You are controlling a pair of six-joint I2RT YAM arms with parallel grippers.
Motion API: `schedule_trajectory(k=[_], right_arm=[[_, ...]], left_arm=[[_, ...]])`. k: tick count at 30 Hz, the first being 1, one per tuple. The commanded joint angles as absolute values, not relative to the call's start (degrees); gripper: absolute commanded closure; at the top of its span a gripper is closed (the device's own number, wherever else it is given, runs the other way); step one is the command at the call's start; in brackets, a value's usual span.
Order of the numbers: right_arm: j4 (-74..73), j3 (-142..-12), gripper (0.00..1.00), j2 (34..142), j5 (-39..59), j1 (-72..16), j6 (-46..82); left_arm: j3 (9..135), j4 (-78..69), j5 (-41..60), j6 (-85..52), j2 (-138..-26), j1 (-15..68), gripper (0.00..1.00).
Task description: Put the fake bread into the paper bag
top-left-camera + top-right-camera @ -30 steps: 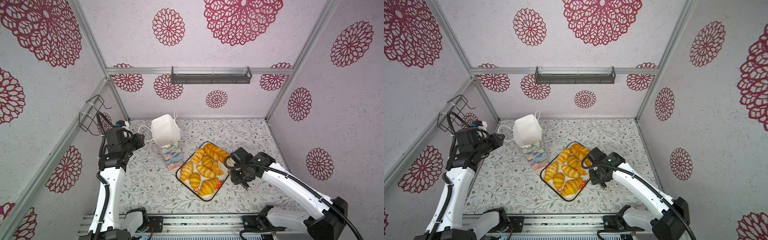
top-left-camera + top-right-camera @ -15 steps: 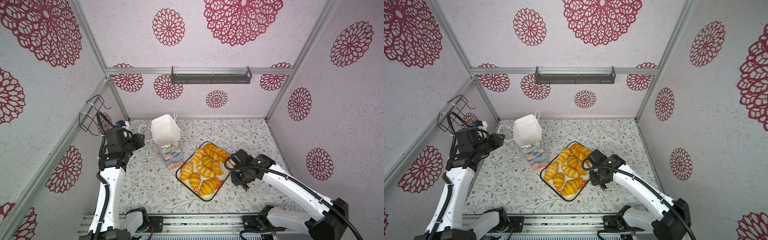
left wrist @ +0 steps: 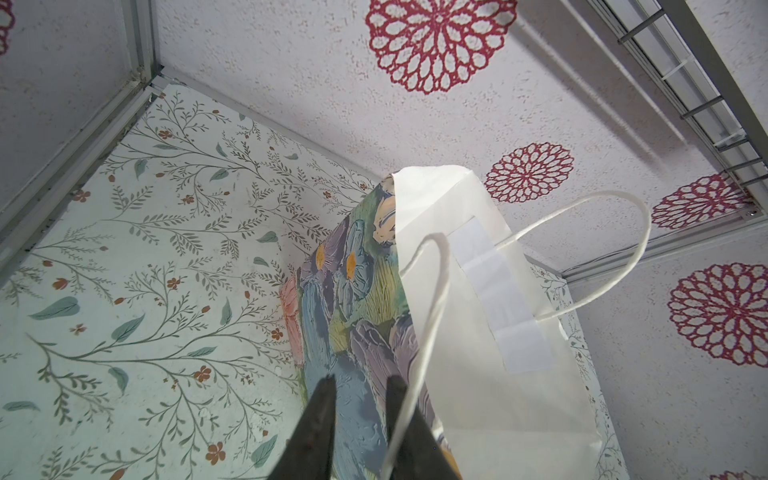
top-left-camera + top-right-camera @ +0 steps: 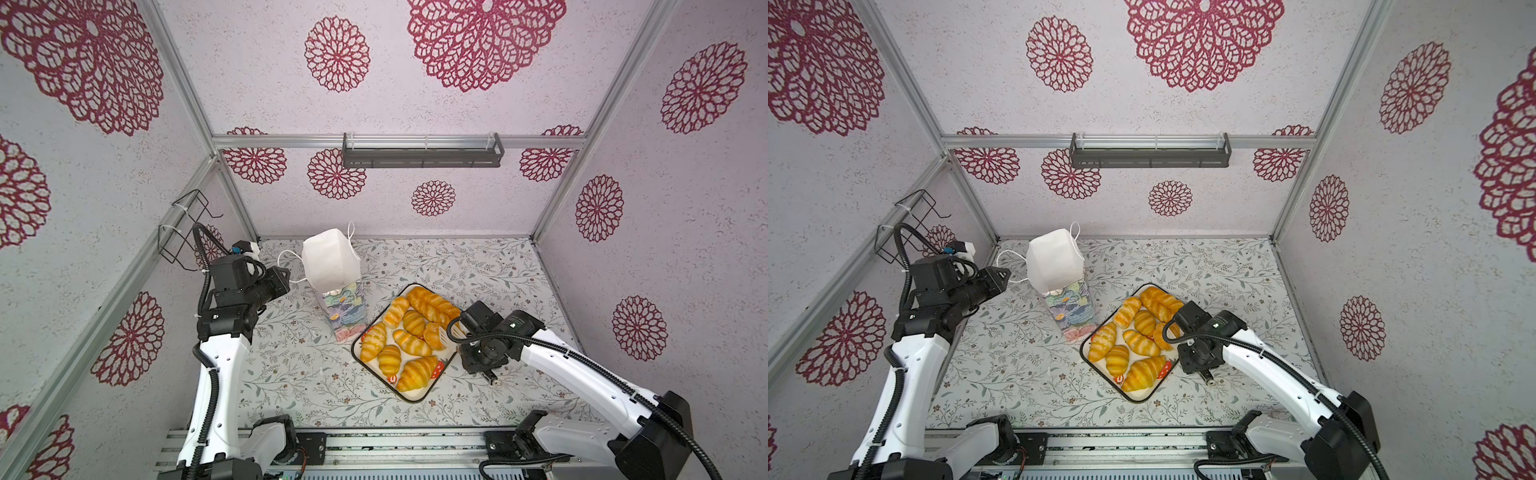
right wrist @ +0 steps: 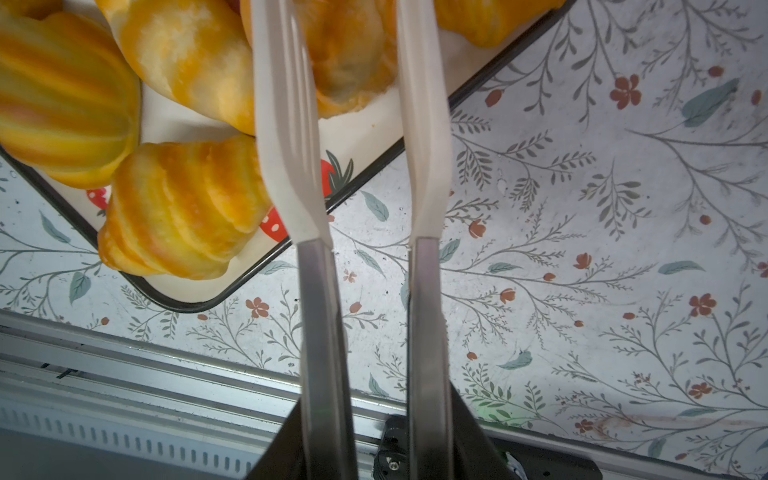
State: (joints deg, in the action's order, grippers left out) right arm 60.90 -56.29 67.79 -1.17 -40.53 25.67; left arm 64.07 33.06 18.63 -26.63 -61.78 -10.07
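Right gripper (image 4: 449,335) sits low over the right edge of the strawberry-print tray (image 4: 354,352). Its arm reaches in from the front right corner across the table (image 4: 299,365), wrist bent down. Its 2 long white-tipped fingers (image 5: 286,124) stand apart by the fake bread (image 4: 413,345), not pinching any of it, and the tips run out of the wrist view. Every piece in sight lies packed on that tray, just right of the paper bag (image 4: 332,266), which stands toward the back left of the table with its white mouth open. At the front left, the left arm rises almost straight up, bends at the elbow and points level toward the bag's rim. Left gripper (image 3: 361,380) hovers beside the bag's printed wall, its 2 dark fingers (image 3: 320,415) a little apart with nothing between them; 1 white cord handle (image 3: 432,316) drapes across 1 finger.
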Motion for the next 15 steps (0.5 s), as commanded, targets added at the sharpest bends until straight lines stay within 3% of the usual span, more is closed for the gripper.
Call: schedule_trajectory(k=[1, 15], right_arm=[[59.95, -56.69, 0.60, 67.66, -0.54, -40.35, 26.64], [59.06, -56.52, 0.62, 68.38, 1.20, -40.08, 25.55]], left_arm=[[63.63, 31.43, 18.98, -26.96, -61.63, -10.39, 0.74], [63.57, 31.55, 18.86, -26.80, -61.65, -10.46, 0.74]])
